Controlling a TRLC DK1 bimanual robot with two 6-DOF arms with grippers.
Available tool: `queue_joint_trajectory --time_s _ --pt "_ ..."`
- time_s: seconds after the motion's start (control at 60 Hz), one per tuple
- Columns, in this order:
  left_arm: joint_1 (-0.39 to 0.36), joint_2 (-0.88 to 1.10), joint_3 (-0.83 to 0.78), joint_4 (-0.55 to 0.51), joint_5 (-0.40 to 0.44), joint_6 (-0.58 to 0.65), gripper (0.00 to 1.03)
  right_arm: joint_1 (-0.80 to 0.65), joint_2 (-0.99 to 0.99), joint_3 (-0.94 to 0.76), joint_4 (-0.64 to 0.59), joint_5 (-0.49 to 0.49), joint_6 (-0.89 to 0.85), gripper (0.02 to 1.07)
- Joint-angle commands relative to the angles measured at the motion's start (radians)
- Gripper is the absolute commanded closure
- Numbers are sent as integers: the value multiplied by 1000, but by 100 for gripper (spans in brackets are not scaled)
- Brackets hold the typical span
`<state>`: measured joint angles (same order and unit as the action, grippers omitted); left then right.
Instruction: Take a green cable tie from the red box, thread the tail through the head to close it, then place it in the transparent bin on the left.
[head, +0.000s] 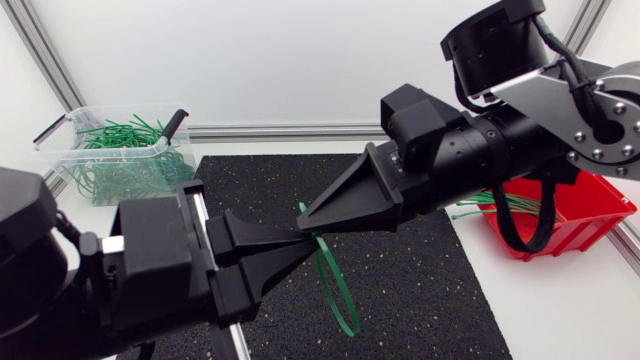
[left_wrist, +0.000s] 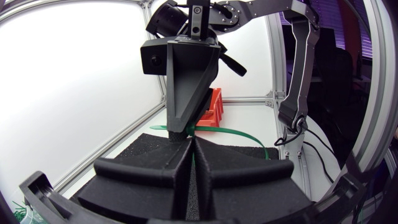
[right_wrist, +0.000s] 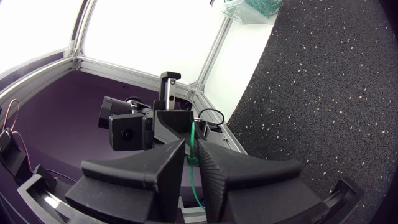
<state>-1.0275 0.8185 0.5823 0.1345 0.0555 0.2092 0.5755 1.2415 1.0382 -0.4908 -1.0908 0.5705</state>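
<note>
**Two grippers meet over mid-table, both clamped on one green cable tie**

The left gripper (head: 300, 243) has its fingers pressed together on the green cable tie (head: 340, 290), the right gripper (head: 308, 215) pinches it just beside, and the loop hangs over the black mat (head: 430, 290). With the tips almost touching, an uneven pull could likely twist the strap or tug it free. The transparent bin (head: 60, 150) stands far left and the red box (head: 590, 225) right, with open mat on the near side.
</note>
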Motion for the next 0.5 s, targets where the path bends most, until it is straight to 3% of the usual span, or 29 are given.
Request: queue_joint_trajectory --time_s 0.0,0.083,0.483 --pt "-2 5 11 5 10 -11 99 11 10 -21 0 6 -26 86" --pt "-2 5 7 7 12 -11 99 11 7 -21 4 19 -34 102" --pt "-26 -25 -2 -9 10 -19 99 -16 22 6 8 23 -23 101"
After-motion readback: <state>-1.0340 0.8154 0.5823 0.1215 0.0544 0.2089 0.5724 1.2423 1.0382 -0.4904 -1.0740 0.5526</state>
